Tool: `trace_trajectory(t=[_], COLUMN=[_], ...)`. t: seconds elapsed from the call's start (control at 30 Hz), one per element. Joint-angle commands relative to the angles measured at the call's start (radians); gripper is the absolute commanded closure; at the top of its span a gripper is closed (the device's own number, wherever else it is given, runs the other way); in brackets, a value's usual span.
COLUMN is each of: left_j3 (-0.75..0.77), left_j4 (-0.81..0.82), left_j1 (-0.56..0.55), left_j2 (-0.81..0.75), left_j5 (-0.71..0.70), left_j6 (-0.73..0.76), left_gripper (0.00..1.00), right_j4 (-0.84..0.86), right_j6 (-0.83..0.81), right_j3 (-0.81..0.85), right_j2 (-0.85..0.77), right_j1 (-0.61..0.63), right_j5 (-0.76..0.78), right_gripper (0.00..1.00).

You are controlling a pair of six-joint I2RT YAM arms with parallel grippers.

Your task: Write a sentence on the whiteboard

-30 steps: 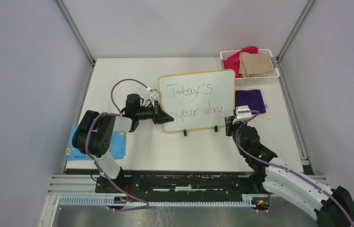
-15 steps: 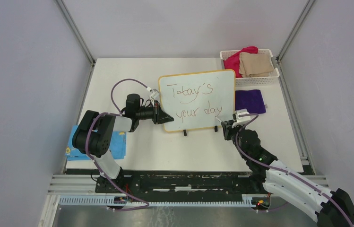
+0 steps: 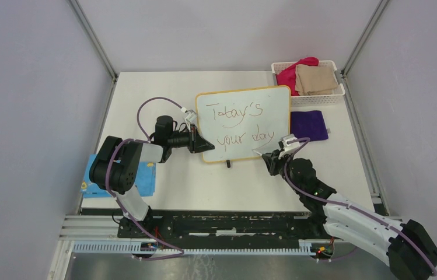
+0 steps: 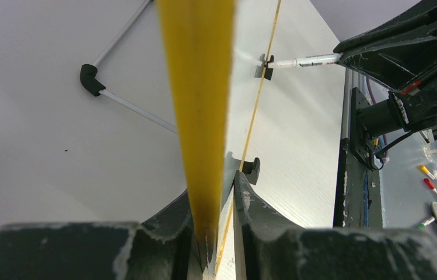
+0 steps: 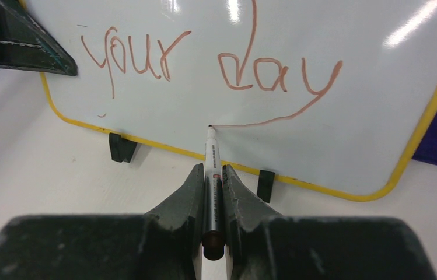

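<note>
The whiteboard (image 3: 265, 111) stands on its feet mid-bench (image 3: 163, 93), bearing the sentence (image 5: 146, 58) "Today's your day", left edge clamped by the left hand (image 4: 216, 233), right hand (image 5: 213, 175) closed on a marker (image 5: 211, 151) tipped beneath "day".

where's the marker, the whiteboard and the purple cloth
marker (image 5: 212, 153), right wrist view, white barrel just behind the tip
whiteboard (image 3: 277, 104), top view, bare white patch right of the writing
purple cloth (image 3: 309, 124), top view, middle of the cloth
</note>
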Motion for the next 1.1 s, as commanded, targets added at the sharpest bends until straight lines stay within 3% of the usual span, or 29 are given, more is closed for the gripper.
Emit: trace_trajectory(t=[0.0, 0.17, 0.33, 0.63, 1.07], left_j3=[-0.015, -0.012, -0.012, -0.013, -0.011], left_j4=[-0.170, -0.172, -0.172, -0.173, -0.181], left_j1=[-0.027, -0.025, -0.025, -0.025, -0.025], left_j2=[0.050, 0.053, 0.053, 0.051, 0.048], left_j5=[-0.102, -0.103, -0.102, -0.113, -0.119], left_j6=[0.061, 0.061, 0.061, 0.063, 0.068], left_gripper=[0.98, 0.98, 0.98, 0.98, 0.98], right_j4=[0.084, 0.096, -0.009, -0.279, -0.153], right_j6=[0.022, 0.018, -0.037, -0.125, -0.016], right_j3=[0.050, 0.096, 0.131, 0.155, 0.108], right_j2=[0.071, 0.112, -0.004, -0.261, -0.202], right_j1=[0.013, 0.033, 0.032, 0.024, -0.002], right_j5=[-0.027, -0.036, 0.031, 0.451, 0.396], right_gripper=[1.00, 1.00, 1.00, 1.00, 1.00])
